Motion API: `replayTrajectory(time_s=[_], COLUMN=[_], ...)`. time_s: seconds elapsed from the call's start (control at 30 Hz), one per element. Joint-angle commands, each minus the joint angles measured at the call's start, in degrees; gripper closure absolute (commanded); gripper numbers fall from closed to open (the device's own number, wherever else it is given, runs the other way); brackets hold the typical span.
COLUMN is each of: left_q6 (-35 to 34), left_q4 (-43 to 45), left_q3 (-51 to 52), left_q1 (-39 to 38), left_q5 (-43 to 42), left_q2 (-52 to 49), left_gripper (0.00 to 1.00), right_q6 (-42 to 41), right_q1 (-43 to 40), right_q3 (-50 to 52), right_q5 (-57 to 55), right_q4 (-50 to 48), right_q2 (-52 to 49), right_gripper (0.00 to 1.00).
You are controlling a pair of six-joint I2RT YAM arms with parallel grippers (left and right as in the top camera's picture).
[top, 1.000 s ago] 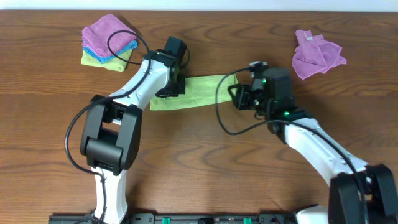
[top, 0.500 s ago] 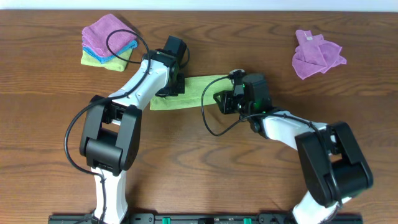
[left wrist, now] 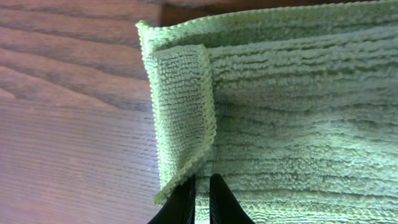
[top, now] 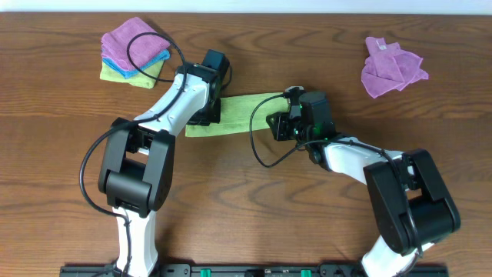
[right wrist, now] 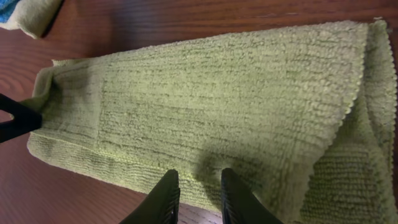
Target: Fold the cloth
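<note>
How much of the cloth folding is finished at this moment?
Done: the green cloth lies as a doubled strip, one end turned over. In hand: the left gripper is beside the curled left edge; the right gripper is mostly shut at the right end. Left: folding end to end.

At six o'clock the left gripper (left wrist: pixel 202 200) is just right of the folded-over flap of the green cloth (left wrist: pixel 298 112), which fills three o'clock
</note>
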State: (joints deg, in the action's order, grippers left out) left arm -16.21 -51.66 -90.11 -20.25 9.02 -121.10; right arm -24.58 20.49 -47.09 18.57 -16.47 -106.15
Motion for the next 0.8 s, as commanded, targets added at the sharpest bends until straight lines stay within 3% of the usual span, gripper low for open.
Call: replayTrajectory(time_s=[0.0, 0.27, 0.37, 0.53, 0.77], left_q6=[0.8, 0.8, 0.3, 0.3, -0.4], left_q4=[-0.7, -0.3, 1.1, 4.1, 6.3], left_q3=[-0.8, -0.8, -0.8, -0.8, -0.8], left_q1=[0.5, 1.7, 2.7, 3.1, 3.1], left_q5=[2.2, 2.1, 1.1, -0.3, -4.6], left_q2=[1.0, 1.0, 0.8, 0.8, 0.5], left_gripper=[0.9, 0.89, 0.89, 0.9, 0.91], right_q6=[-0.2, -5.2, -6.7, -6.6, -5.4], right_q1=[0.2, -2.6, -4.4, -7.3, -8.5], right_q3=[-0.1, -0.1, -0.1, 0.0, 1.1], right_q5=[-0.3, 7.1, 7.2, 6.9, 6.7], right_q4=[0.0, 0.7, 4.1, 14.1, 19.5], right_q2=[-0.4, 4.5, 10.6, 17.2, 15.1], right_gripper=[0.78, 0.71, 0.62, 0.56, 0.49])
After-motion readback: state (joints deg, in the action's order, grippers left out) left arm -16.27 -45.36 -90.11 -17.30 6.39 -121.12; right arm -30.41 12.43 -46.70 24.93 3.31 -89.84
